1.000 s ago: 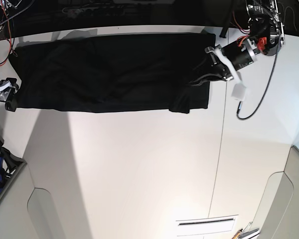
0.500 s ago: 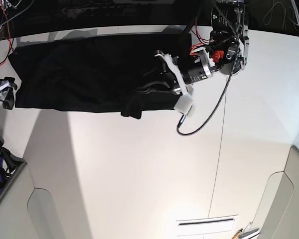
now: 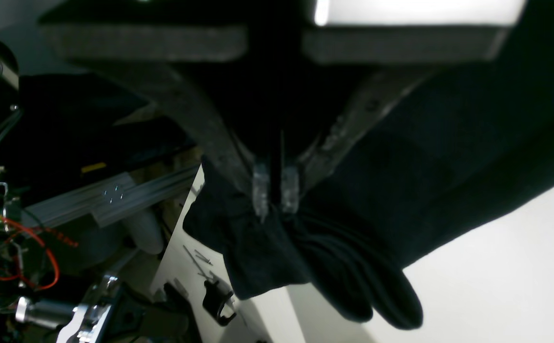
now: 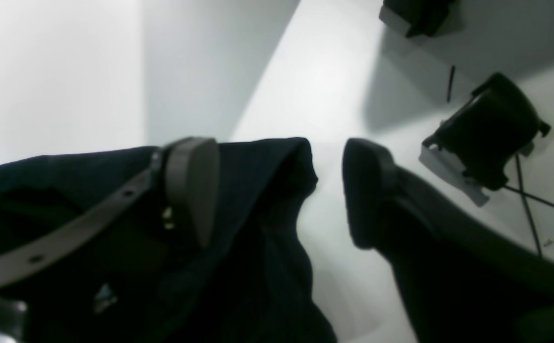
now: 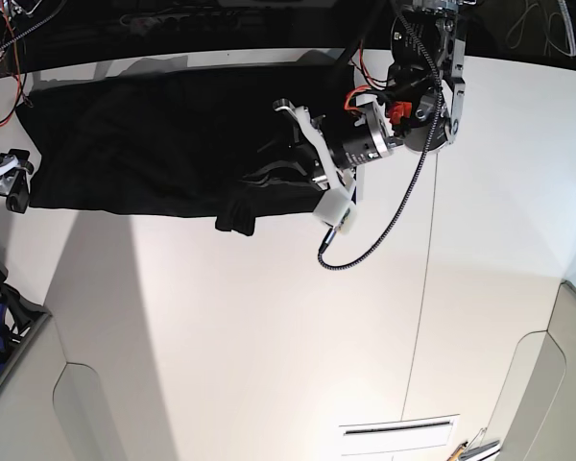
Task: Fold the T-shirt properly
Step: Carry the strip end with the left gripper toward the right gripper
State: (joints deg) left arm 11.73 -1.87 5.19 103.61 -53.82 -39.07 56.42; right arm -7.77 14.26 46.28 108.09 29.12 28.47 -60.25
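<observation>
The black T-shirt [image 5: 144, 144] lies spread along the table's far edge. Its right part is lifted and doubled over toward the left, and a bunched corner [image 5: 235, 216] hangs down. My left gripper [image 5: 280, 165] is over the shirt's middle, shut on that raised edge. In the left wrist view its fingertips [image 3: 262, 190] pinch the black fabric [image 3: 401, 190], with folds drooping below the left gripper [image 3: 274, 196]. My right gripper [image 5: 12, 184] stays at the shirt's left end. In the right wrist view the right gripper [image 4: 277, 190] is open, one finger [image 4: 193, 188] over the cloth [image 4: 258, 257] and the other finger [image 4: 367, 190] over bare table.
A black cable [image 5: 370, 252] loops down from the left arm and back up to its gripper. A seam [image 5: 422, 307] runs down the tabletop. A small black object sits beside the right gripper. Dark machinery stands at the left edge.
My left gripper has travelled left across the shirt, dragging the right edge and its hanging corner over the spread fabric. The right gripper has stayed in place, open.
</observation>
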